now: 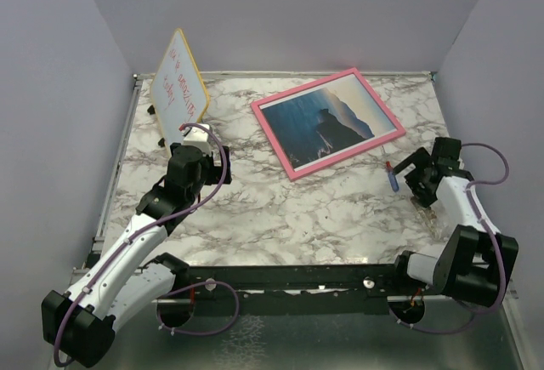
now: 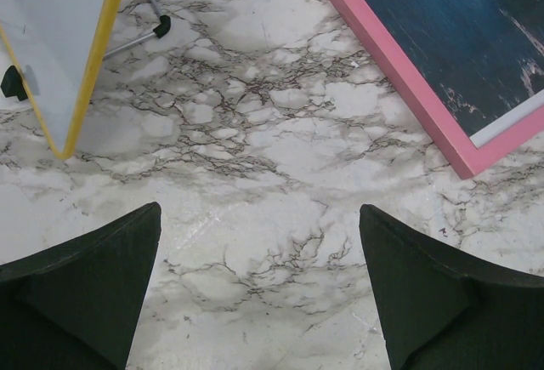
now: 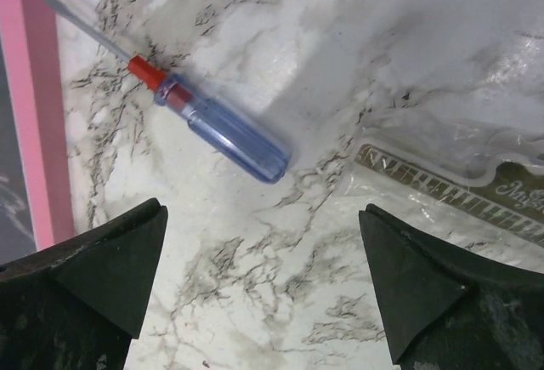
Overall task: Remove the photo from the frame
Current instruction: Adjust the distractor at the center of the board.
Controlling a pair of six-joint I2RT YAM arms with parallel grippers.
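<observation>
The pink-bordered frame (image 1: 297, 168) lies face up at the back middle-right of the marble table, with the photo (image 1: 327, 123) of a dark headland over blue sea inside it. Its pink corner (image 2: 399, 81) shows at the upper right of the left wrist view, and its edge (image 3: 38, 89) at the left of the right wrist view. My left gripper (image 1: 197, 136) is open and empty, high over bare marble left of the frame. My right gripper (image 1: 414, 176) is open and empty, right of the frame's near corner, just short of a blue-handled screwdriver (image 3: 217, 128).
A yellow-edged whiteboard (image 1: 180, 81) with red writing stands on a small easel at the back left, close to my left gripper. The screwdriver (image 1: 392, 174) lies beside the frame. A clear plastic package (image 3: 459, 174) lies right of the screwdriver. Walls close in on three sides.
</observation>
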